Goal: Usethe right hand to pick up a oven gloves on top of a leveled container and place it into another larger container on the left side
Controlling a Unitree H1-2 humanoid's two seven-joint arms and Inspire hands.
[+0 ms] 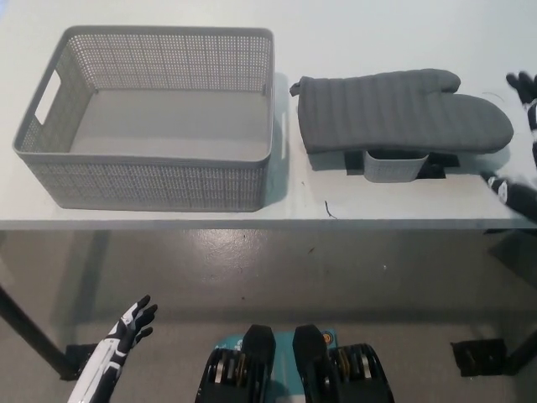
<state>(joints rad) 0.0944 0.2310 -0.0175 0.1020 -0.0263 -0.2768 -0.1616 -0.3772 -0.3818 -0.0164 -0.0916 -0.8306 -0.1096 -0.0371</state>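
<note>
My right hand (pixel 522 143) is up at the far right edge of the desk (pixel 377 29), mostly out of frame, and from the dark fingertips and thumb showing there, well apart from each other, I judge it spread and holding nothing. The oven glove (pixel 394 109) lies flat and dark grey, draped over a small grey container (pixel 391 165) that peeks out under its near edge, with a dark base just showing beside it. The thumb of the glove points up and right, the rounded mitt end reaches toward my right hand, the cuff faces left toward the big basket (pixel 151 180). That perforated grey basket sits on the left of the desk, just beside the glove's cuff but not touching it, and nothing is in it that I can see. My white left hand (pixel 130 326) hangs low at the lower left, below the desk edge, fingers spread, resting. Now, the glove: quilted, soft, light, I reckon, and floppy, so it will sag and fold once lifted. It should not slip, fabric grips well. Best hold looks to be the mitt end or the overhanging edge on my side, where fingers can get under and pinch through the padding. The small container beneath may be light enough to drag along, so a clean upward lift seems wise.
</note>
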